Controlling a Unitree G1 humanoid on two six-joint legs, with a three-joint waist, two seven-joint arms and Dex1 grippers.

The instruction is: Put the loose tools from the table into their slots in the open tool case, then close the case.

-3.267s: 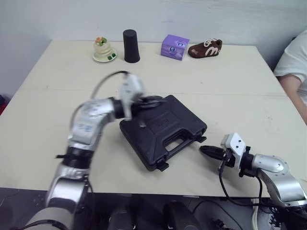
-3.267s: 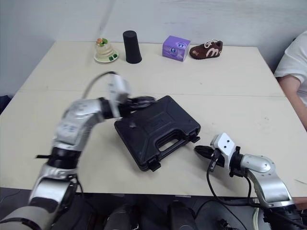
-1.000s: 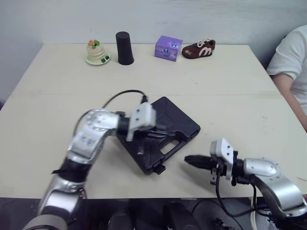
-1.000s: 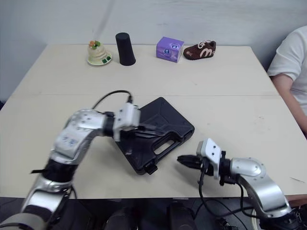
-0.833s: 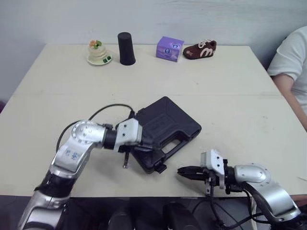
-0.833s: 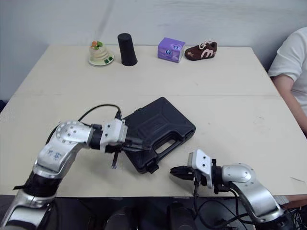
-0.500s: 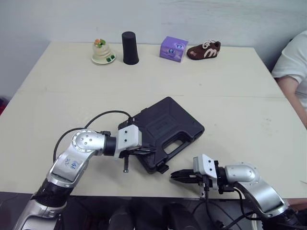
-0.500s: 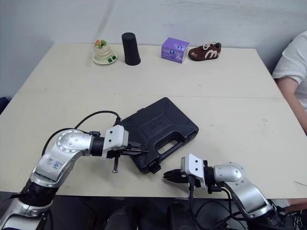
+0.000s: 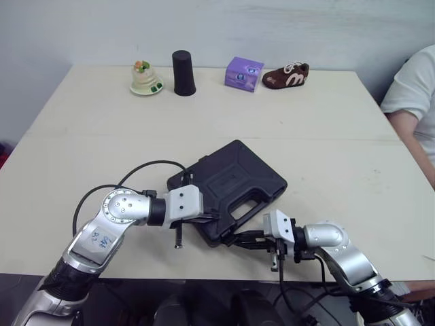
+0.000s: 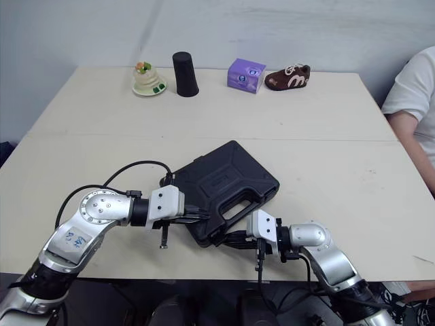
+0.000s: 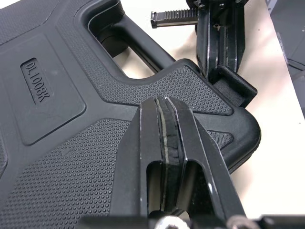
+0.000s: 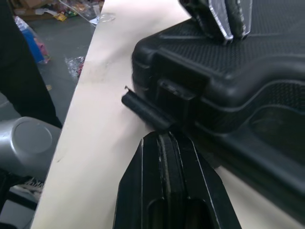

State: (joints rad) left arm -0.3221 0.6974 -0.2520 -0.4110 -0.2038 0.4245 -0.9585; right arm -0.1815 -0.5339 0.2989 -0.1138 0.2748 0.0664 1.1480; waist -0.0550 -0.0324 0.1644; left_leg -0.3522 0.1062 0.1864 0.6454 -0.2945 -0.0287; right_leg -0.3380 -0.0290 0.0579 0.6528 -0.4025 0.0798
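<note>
Ahead of right fingers (image 12: 155,167): tool case (image 9: 228,187) latch (image 12: 177,98).
They have closed in, pressed together, as are the left fingers (image 11: 155,143) on the lid (image 11: 52,95); latching likely remains.

Legible markings noted: two. The tool case (image 11: 71,129) bears the moulded characters "DL1008K" in a recessed rectangular panel (image 11: 45,93) on its closed lid, read in the left wrist view. The brown shoe (image 9: 285,75) at the far edge of the table (image 9: 326,156) carries a white mark reading as the letter "m". Print on the purple box (image 9: 243,72) is too small to read.
</note>
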